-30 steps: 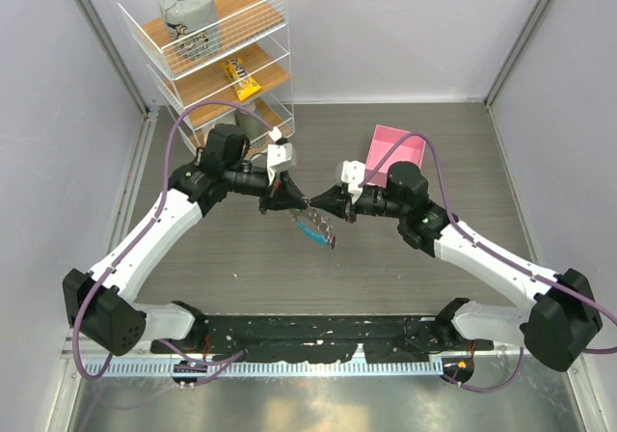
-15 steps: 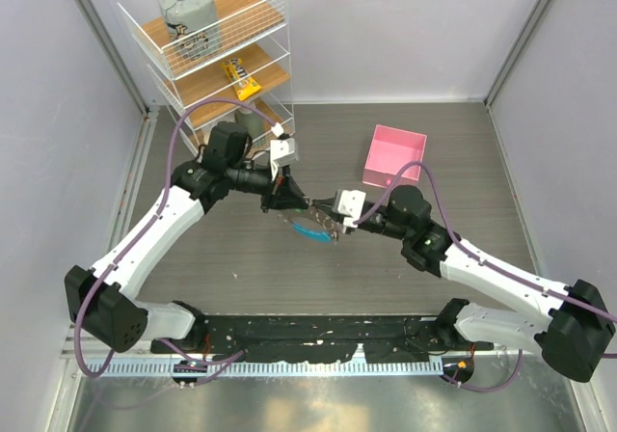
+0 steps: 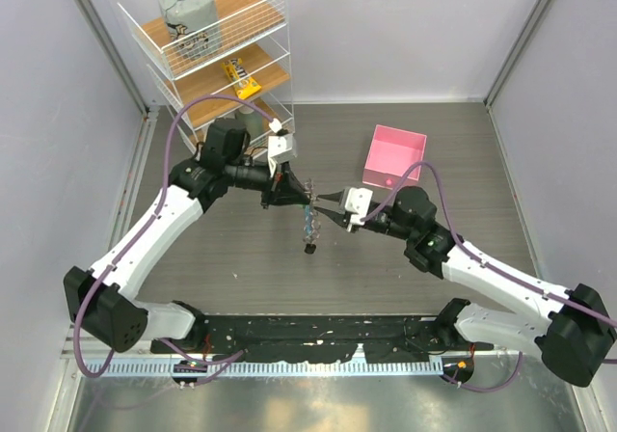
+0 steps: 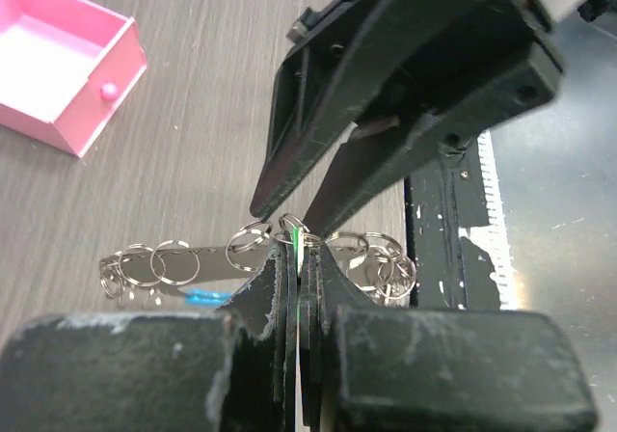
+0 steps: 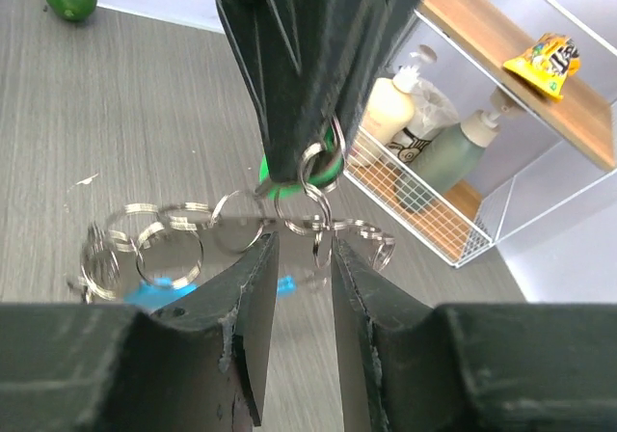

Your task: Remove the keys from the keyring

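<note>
My left tool [image 3: 297,194] is clamped shut on the one small silver key with a bright green plastic head [image 5: 267,170], above mid-worktop [image 3: 241,249]. One thin silvery keyring [image 3: 308,225] of linked loops, with one blue strip [image 5: 159,292], dangles from it. My right tool [image 3: 324,201] stands slightly parted just beside, gripping nothing I can see. One pink square box [image 3: 396,157] sits right-rear and one white wire rack [image 3: 212,56] left-rear, with open worktop between.
</note>
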